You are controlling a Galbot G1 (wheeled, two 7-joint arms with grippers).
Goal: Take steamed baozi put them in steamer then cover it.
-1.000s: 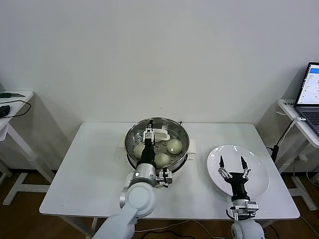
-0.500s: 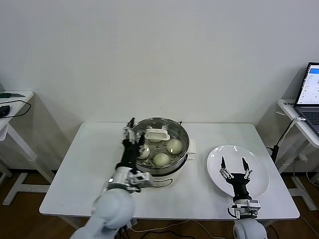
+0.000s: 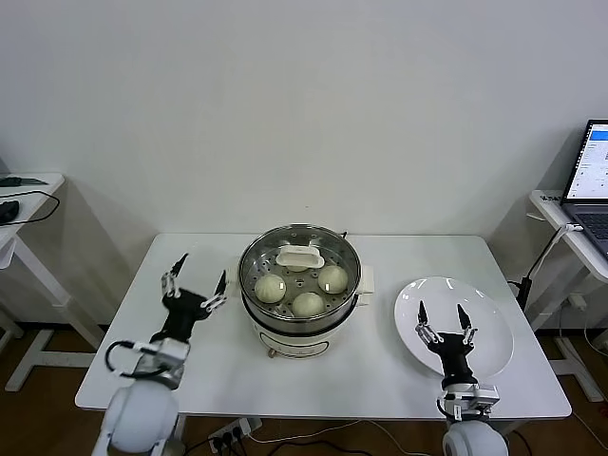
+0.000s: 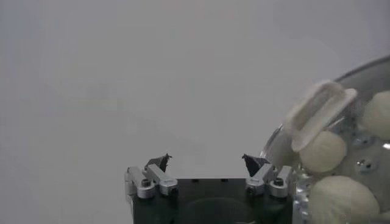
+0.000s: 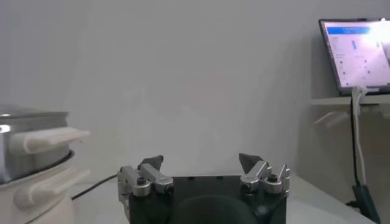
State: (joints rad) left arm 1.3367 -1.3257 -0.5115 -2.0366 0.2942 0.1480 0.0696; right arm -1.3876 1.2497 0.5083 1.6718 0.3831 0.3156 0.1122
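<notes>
- Round shiny stainless-steel steamer (image 3: 255,288) on a cream-white electric base, centre of the white rectangular table (image 3: 171,351).
- Round clear glass cover (image 3: 348,255) with metal rim sits on the steamer; its white oblong handle (image 3: 299,256) lies toward 12 o'clock of the pot.
- Cream-white round baozi (image 3: 271,288) visible through the glass: one at 9 o'clock, one at 3 o'clock, one at 6 o'clock; a fourth is mostly hidden under the handle at 12 o'clock.
- Left gripper (image 3: 194,282) at 9 o'clock of the steamer, above bare table, near the pot but apart from it; fingers spread wide, holding nothing.
- Left wrist view: same gripper's black fingertips (image 4: 159,162) far apart, nothing between; the cover handle and baozi show through glass at the side.
- Right gripper (image 3: 442,322) at 3 o'clock of the steamer, well apart from it, hovering over the flat round white plate (image 3: 494,347); fingers spread wide, holding nothing.
- Right wrist view: fingertips apart and empty; steamer's white side handle and base in view off to one side, black cord running behind.
- Open grey laptop (image 3: 594,185) on a white side table (image 3: 559,214) at 3 o'clock, far edge of the head view; screen lit blue and white, writing too small to read.
- Another white side table (image 3: 28,195) at 9 o'clock with a black cable on it.
- No brand mark or label readable on steamer, cover or plate.
</notes>
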